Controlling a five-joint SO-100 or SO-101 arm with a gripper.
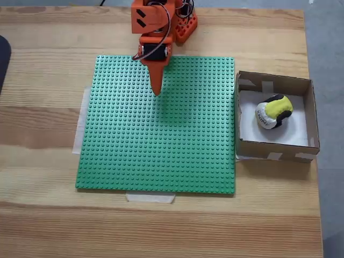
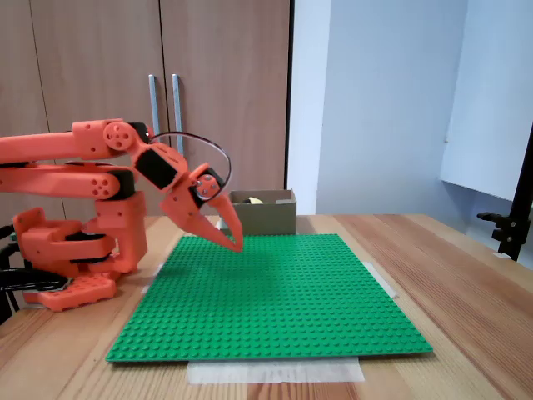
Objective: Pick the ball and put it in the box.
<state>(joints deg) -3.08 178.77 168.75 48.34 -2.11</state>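
The ball (image 1: 273,111), white, black and yellow, rests inside the brown cardboard box (image 1: 275,150) at the right of the table in a fixed view from above. In a fixed view from the side the box (image 2: 265,215) stands at the far end of the table, with a bit of yellow from the ball (image 2: 255,200) peeking over its wall. My orange gripper (image 1: 156,91) hangs over the top part of the green baseplate, well left of the box. Its fingers are together with nothing between them, tip (image 2: 237,245) just above the plate.
A green studded baseplate (image 1: 161,140) is taped to the middle of the wooden table (image 1: 43,226). The arm's orange base (image 2: 71,250) stands at the plate's far edge. A dark object (image 1: 2,59) touches the left border. The table's right edge runs beside the box.
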